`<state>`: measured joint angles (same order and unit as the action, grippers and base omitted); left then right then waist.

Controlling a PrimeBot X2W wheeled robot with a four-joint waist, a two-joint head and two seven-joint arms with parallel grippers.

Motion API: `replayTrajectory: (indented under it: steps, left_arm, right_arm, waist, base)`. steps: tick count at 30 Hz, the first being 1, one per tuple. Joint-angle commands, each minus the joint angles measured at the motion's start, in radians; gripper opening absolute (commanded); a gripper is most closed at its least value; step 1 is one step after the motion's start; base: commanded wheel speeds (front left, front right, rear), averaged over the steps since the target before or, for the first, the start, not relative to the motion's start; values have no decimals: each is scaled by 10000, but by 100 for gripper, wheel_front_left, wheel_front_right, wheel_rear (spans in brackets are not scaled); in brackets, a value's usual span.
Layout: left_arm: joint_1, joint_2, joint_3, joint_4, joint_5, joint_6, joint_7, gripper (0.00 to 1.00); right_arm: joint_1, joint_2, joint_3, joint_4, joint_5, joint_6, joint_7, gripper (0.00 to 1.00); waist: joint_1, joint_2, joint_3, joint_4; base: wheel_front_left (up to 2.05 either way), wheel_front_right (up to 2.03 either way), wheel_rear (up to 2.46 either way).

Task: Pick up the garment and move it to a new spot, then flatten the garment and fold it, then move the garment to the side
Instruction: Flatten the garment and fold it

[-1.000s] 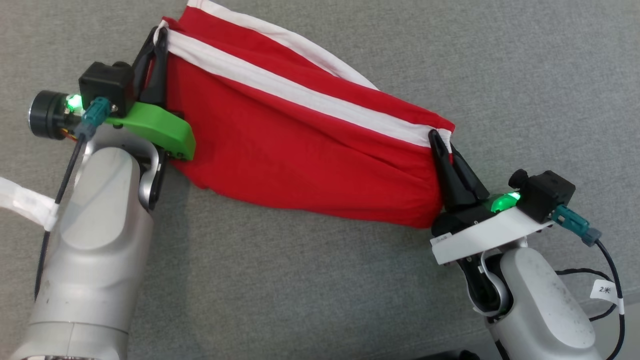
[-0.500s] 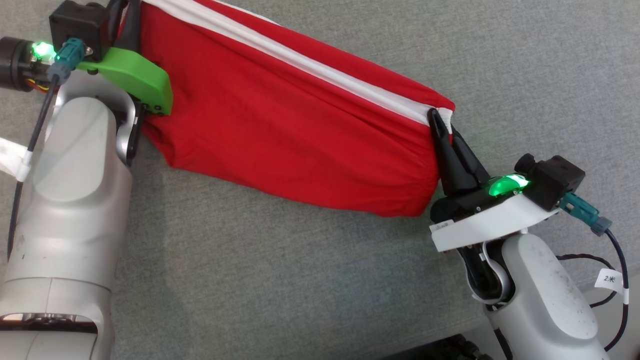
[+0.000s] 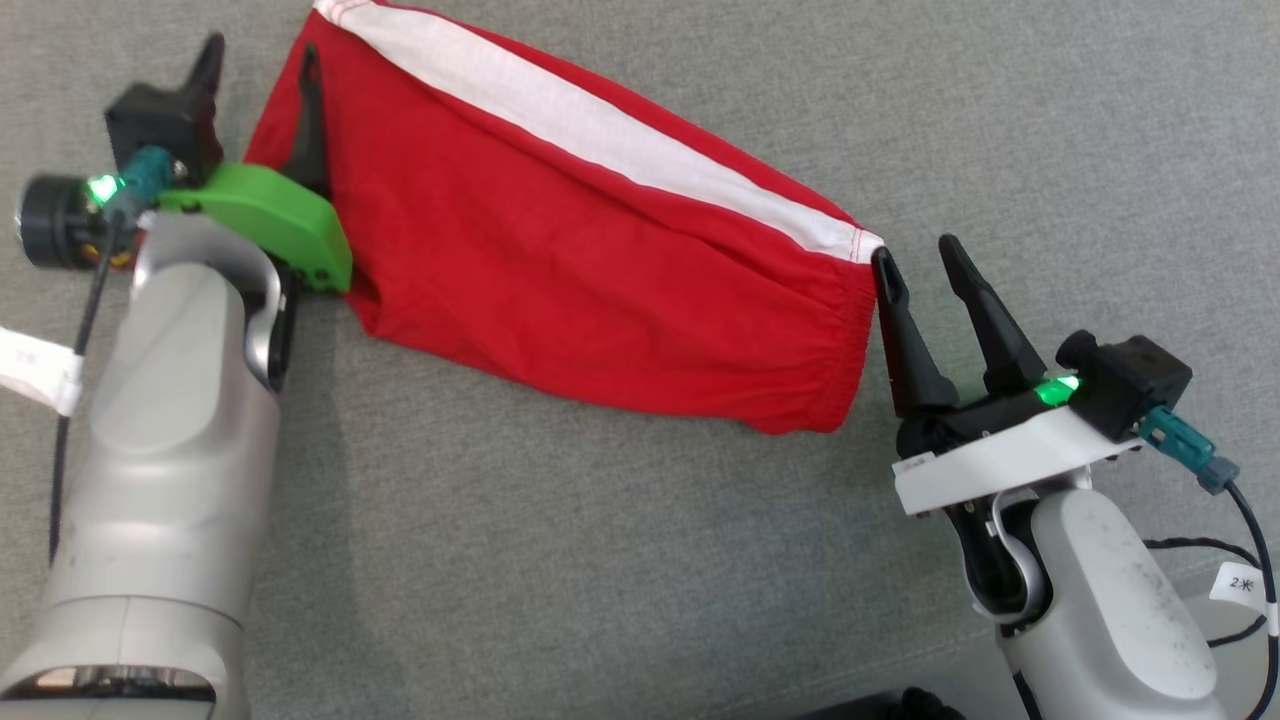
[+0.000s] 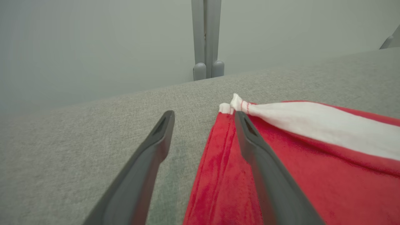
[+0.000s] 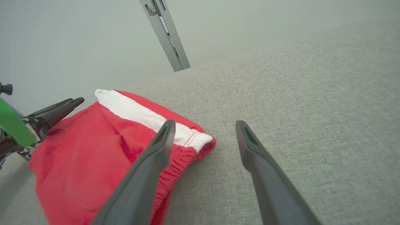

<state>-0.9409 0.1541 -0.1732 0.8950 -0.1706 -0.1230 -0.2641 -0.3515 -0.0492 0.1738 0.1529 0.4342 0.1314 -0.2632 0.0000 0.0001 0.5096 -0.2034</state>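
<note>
As the right gripper (image 3: pixel 912 250) gapes, the garment (image 3: pixel 600 290) seemingly lies free.

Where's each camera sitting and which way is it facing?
Head: on the head, looking down at the garment on the grey surface; both forearms and the open left gripper and right gripper show.
Left wrist: on the left arm, looking along its fingers at the garment's left end and a wall.
Right wrist: on the right arm, looking along its fingers past the garment's right end; the left gripper shows too.
Shared: all see the white stripe.
</note>
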Motion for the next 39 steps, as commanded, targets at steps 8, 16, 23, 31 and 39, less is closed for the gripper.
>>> replayTrajectory:
  steps: [8,16,23,31,39]
  left_arm:
    - [617,-312,-528,1729,-583,-86,251,73]
    - [911,-473,-1297,2455,-1553,-84,637,0]
    - [1849,-458,-1111,2460,-2108,-84,69,0]
    - [3985,-617,-532,1050,-2370,245,-10,0]
    - [5999,-907,296,-1116,-2305,750,-10,25]
  right_arm:
    - [537,-34,-366,319,-373,-14,-22,100]
    - [726,-32,-538,638,-722,-14,-22,100]
    - [1283,-37,-813,1054,-1167,-14,-22,100]
    - [1921,-32,-950,1441,-1503,-14,-22,100]
    - [1849,-35,-704,1568,-1788,-14,-22,100]
  waist:
    - [0,-1,-738,305]
    - [0,-1,-1438,503]
    - [0,-1,-2598,1013]
    - [0,-1,-3454,1698]
    - [0,-1,-3464,2191]
  base:
    - [0,0,0]
    - [0,0,0]
    - [0,0,0]
    - [0,0,0]
    - [0,0,0]
